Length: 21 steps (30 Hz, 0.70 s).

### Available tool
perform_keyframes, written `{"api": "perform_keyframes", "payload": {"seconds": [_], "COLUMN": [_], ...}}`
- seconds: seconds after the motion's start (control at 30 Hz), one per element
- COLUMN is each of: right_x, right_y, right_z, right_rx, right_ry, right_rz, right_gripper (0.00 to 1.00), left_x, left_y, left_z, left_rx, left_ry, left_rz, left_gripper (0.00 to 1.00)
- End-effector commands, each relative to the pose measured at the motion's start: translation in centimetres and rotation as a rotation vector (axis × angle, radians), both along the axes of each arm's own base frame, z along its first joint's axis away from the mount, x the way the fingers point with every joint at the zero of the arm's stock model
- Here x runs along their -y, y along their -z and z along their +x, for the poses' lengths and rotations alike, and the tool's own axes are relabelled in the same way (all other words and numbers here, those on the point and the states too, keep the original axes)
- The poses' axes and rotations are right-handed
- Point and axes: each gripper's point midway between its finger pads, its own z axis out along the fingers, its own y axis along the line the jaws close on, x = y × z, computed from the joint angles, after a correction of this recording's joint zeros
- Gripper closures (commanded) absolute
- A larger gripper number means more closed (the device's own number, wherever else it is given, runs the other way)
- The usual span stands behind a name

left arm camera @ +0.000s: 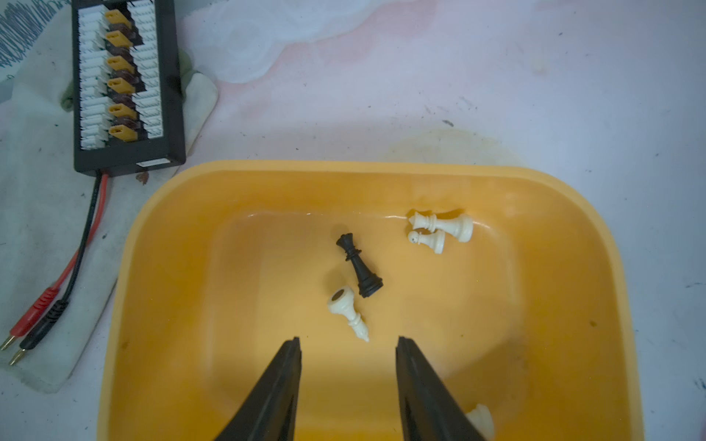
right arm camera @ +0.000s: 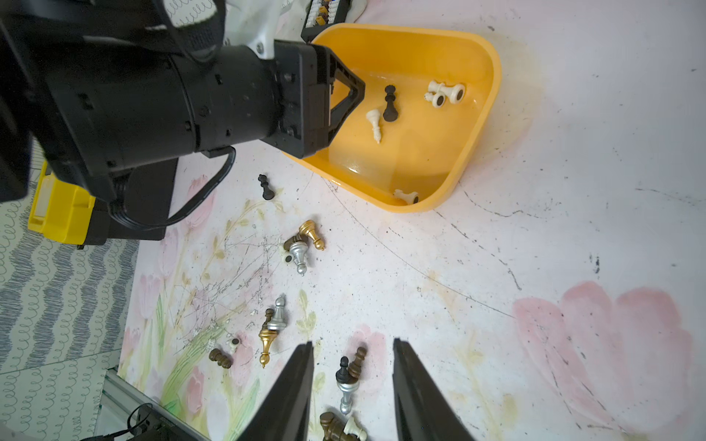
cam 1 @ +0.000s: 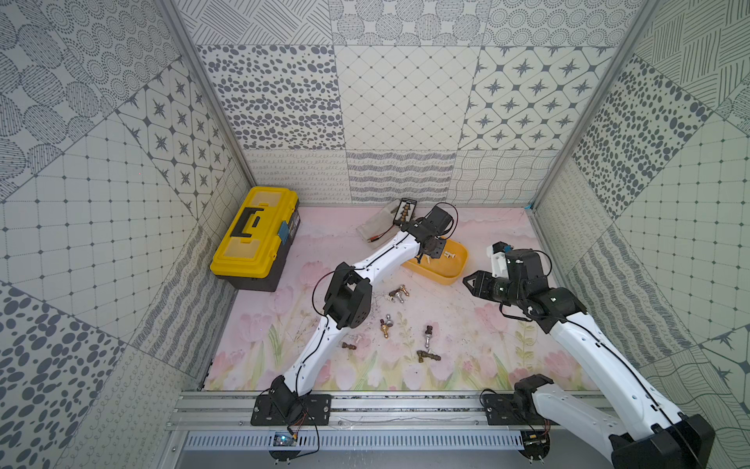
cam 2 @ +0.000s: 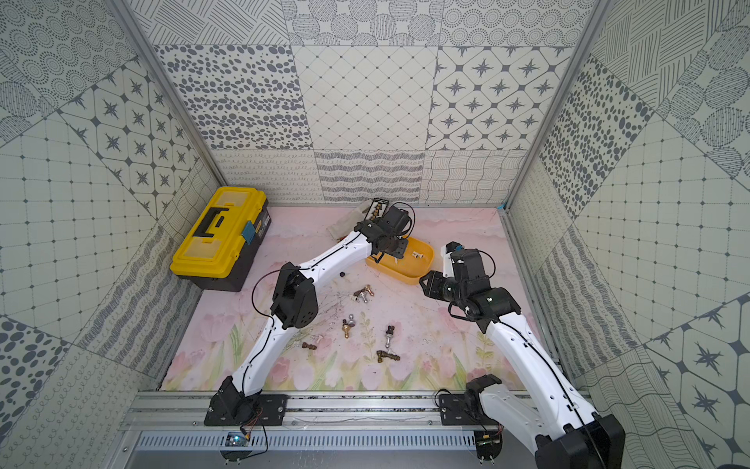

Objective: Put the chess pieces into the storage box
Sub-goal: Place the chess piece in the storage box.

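Note:
The yellow-orange storage box [cam 1: 455, 271] [left arm camera: 344, 166] sits at the back middle of the mat. My left gripper [left arm camera: 347, 338] [cam 1: 426, 255] hangs open over it, nothing between its fingers. Inside lie a black piece [left arm camera: 359, 267], a white piece [left arm camera: 345, 310], two white ones [left arm camera: 443, 228] and another white one [left arm camera: 482, 418] half hidden behind a finger. Several gold, silver, brown and black chess pieces [cam 1: 399, 293] [right arm camera: 303, 242] lie scattered on the mat nearer me. My right gripper [right arm camera: 352, 341] [cam 1: 466, 281] is open and empty, right of the box, above bare mat.
A large yellow toolbox [cam 1: 255, 235] stands at the back left. A black connector case [left arm camera: 122, 84] lies on a white cloth behind the box, with red and black leads [left arm camera: 57, 298]. Patterned walls close in three sides; a metal rail [cam 1: 385, 406] runs along the front.

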Motion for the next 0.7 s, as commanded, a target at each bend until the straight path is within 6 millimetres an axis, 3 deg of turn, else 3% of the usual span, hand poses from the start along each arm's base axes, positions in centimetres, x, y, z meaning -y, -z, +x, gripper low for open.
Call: {"api": "perform_keyframes", "payload": {"seconds": [0.0,0.17,0.33,0.5,0.67], "right_x": [0.0,-0.4,-2.1,-4.6,-7.5], "right_y": [-2.1,-2.5,-0.2,3.4,7.0], "right_z": [-0.2,-1.0,-3.3,-6.4,-9.5], "right_rx": [0.051,0.045,-0.011,-0.070,-0.155], "right_ry": [-0.003,-0.021,-0.099,-0.180,-0.316], "right_rz": [0.021,0.027,-0.068,-0.141,-0.190], "right_gripper": [0.59,0.59,0.58,0.57,0.56], "left_x": [-0.1,-0.6,-2.0,-4.0,-6.7], "left_y": [-2.0,-4.5,-7.6,-8.0,-6.4], "left_z": [-1.2,-2.0,-4.5,-9.4,-14.0], "left_rx": [0.006,0.026,0.031,-0.068,-0.154], "left_ry": [0.021,0.024,0.033,0.036,0.015], "left_rz": [0.014,0.013,-0.005,-0.083,-0.124], "left_gripper": [0.50,0.49,0.49,0.50,0.50]}}
